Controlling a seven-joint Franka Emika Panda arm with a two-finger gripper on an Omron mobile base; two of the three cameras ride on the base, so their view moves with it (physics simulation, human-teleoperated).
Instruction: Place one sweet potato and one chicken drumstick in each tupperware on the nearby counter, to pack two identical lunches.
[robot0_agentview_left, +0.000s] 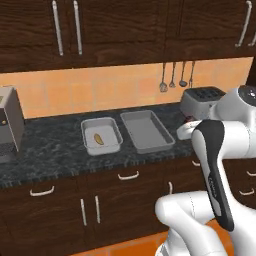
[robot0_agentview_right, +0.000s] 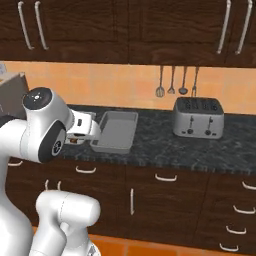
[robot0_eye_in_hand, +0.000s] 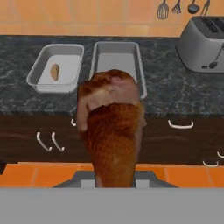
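Hand view: chicken drumstick (robot0_eye_in_hand: 113, 131) at frame centre, clamped in the pincer (robot0_eye_in_hand: 114, 175).
Handling: probably light, firm, slightly slick; thick end gives the best hold.
Squarish tupperware (robot0_eye_in_hand: 41, 84): sweet potato (robot0_eye_in_hand: 54, 71) inside, upper left.
Longer tupperware (robot0_eye_in_hand: 117, 59): bare, on the counter (robot0_eye_in_hand: 170, 89).

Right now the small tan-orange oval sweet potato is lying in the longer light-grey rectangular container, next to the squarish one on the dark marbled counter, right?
Not quite. The small tan-orange oval sweet potato lies in the squarish light-grey container, not the longer light-grey rectangular container, which holds nothing. The two do sit side by side on the dark marbled counter. The left base view shows it, and the hand view agrees.
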